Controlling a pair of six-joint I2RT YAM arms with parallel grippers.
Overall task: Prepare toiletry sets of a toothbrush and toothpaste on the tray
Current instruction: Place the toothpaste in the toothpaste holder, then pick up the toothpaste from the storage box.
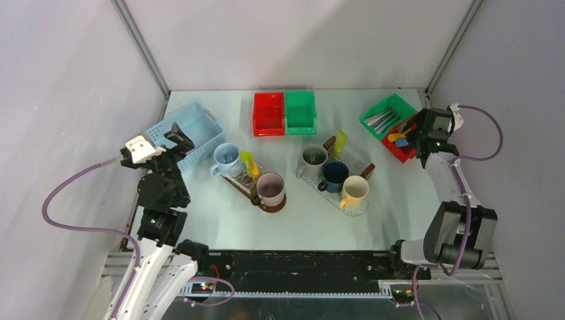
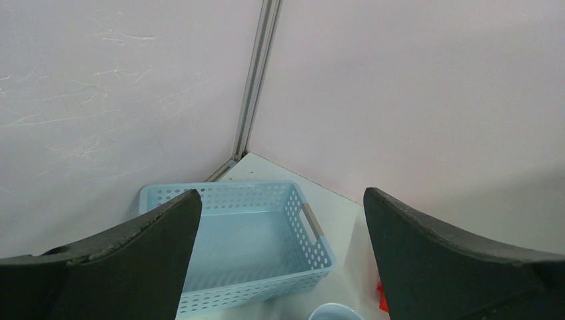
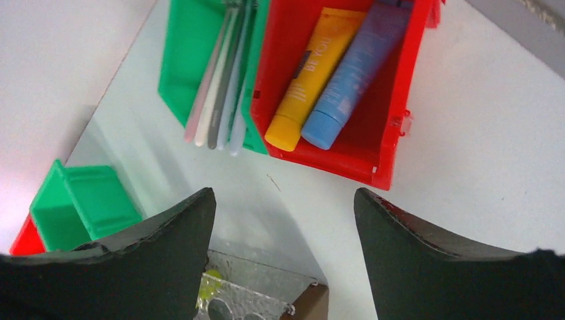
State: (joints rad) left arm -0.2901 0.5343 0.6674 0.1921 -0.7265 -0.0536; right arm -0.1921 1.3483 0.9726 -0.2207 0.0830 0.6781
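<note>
On the left, the left gripper [image 1: 180, 138] is held high above the blue basket [image 1: 200, 117] with its jaws wide and nothing between them. It poses little danger where it is, and a swing toward the middle would likely pass well above the light-blue mug [image 1: 226, 159]. That mug shares the left tray [image 1: 238, 186] with a yellow tube [image 1: 250, 163] standing upright and a mauve mug [image 1: 270, 189]. What props the tube up is too small to tell, so a light knock might topple it. On the right tray [image 1: 360, 162], a lime green tube [image 1: 340, 142] leans at the far end behind three mugs packed close together, which leaves little bare room to set anything down without nudging one. Farther right, the toothbrushes [image 3: 216, 87] lie bundled in the green bin [image 3: 174, 87], slim and touching, so a pinch there could lift several or none. In the red bin [image 3: 373, 147] beside it, an orange-yellow tube [image 3: 310, 73] and a blue tube [image 3: 353, 73] lie side by side and touching. The right gripper [image 3: 284, 197] hovers over that bin's near edge, jaws well apart and empty. If it descends between the two tubes it may catch both, or a finger may strike the bin wall and shift the bin. Both tubes look soft and flat, so either could squirm out of a tip-only grip.
</note>
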